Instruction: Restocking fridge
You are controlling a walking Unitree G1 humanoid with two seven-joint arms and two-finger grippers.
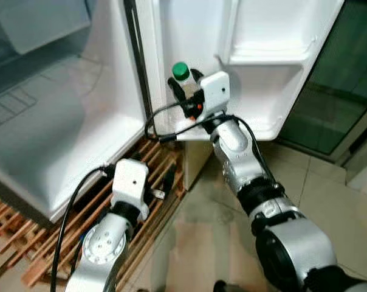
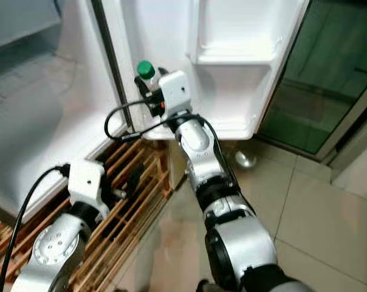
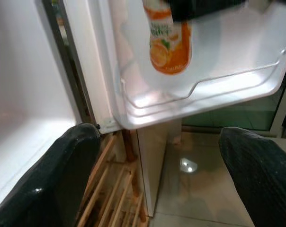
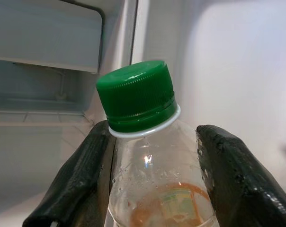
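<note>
An orange juice bottle (image 4: 152, 189) with a green cap (image 1: 181, 71) stands upright in my right gripper (image 1: 183, 90), which is shut on its neck, one black finger (image 4: 81, 184) on each side. The bottle (image 3: 169, 42) is in the air in front of the open white fridge door. My left gripper (image 1: 165, 180) is lower down, over the wooden slats, open with nothing between its fingers (image 3: 62, 175).
The fridge's open white interior (image 1: 62, 121) lies to the left. An upper door shelf (image 1: 268, 58) sits above the bottle. A wooden slatted pallet (image 1: 50, 243) lies under the fridge, tiled floor (image 1: 329, 194) to the right, and a dark glass door (image 1: 341, 91) beyond.
</note>
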